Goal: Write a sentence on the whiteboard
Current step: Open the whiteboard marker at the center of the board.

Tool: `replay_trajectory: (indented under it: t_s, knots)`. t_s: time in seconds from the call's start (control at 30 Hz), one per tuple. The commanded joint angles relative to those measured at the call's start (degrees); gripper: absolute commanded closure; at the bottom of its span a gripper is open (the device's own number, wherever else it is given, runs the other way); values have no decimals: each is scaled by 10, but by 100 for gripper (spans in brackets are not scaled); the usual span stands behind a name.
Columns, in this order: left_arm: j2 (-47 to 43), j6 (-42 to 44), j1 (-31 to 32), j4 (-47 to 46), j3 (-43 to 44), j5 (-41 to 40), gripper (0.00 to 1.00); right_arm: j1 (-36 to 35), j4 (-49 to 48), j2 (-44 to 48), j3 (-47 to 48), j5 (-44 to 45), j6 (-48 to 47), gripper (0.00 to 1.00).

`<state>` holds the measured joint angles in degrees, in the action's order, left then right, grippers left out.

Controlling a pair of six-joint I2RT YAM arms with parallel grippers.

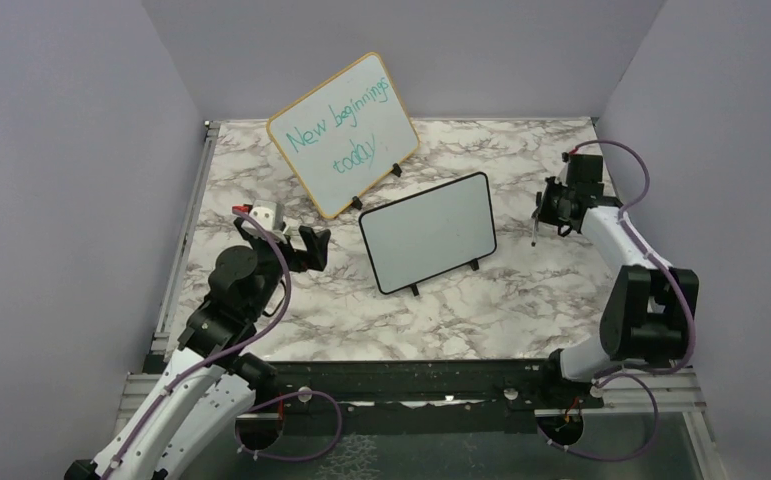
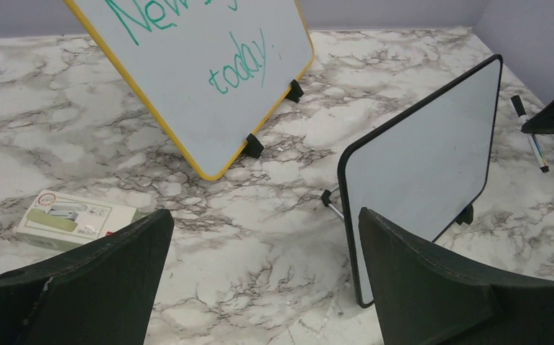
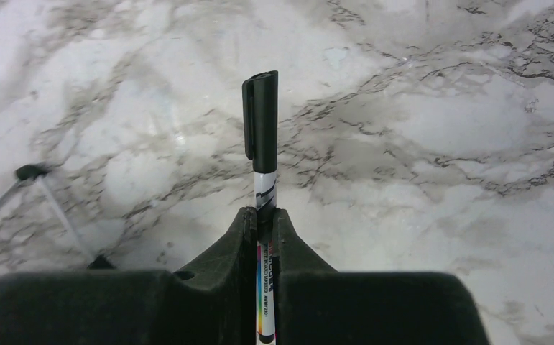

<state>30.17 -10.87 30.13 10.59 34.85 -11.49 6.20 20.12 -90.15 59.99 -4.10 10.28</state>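
Observation:
The whiteboard has a thin black frame and stands tilted on little feet at mid-table; its face is blank, and a sentence is in view on the board behind. My right gripper hangs to the right of the board. In the right wrist view it is shut on a white marker with its black cap on, pointing down at the marble. The marker also shows beyond the board's right edge. My left gripper stands open left of the whiteboard, with nothing between its fingers.
A larger wood-framed board with teal handwriting leans at the back. A small box lies at the left beside the left arm, also visible as a box in the wrist view. Walls enclose the table on three sides.

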Motion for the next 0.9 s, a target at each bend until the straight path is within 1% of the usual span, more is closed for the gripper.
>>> replay_trajectory:
  t_s: [0.0,0.13,0.27,0.47,0.67,0.77,0.87]
  knots:
    - [8,-48,4,41,47,37,1,-30,27,98,-21,-17,21,99]
    - [17,-83,4,79,81,69,1,-60,62,167,-16,-35,19,99]
    - [28,-122,4,99,116,92,1,-111,97,219,-7,-47,15,99]
    - [51,-174,4,119,145,114,1,-209,120,269,-3,-53,1,99]
    - [91,-220,4,134,166,187,1,-293,104,290,-5,-76,15,99]
    - [102,-243,3,134,169,198,1,-346,90,283,-5,-67,18,99]
    - [114,-265,3,134,172,203,1,-417,70,266,1,-41,21,99]
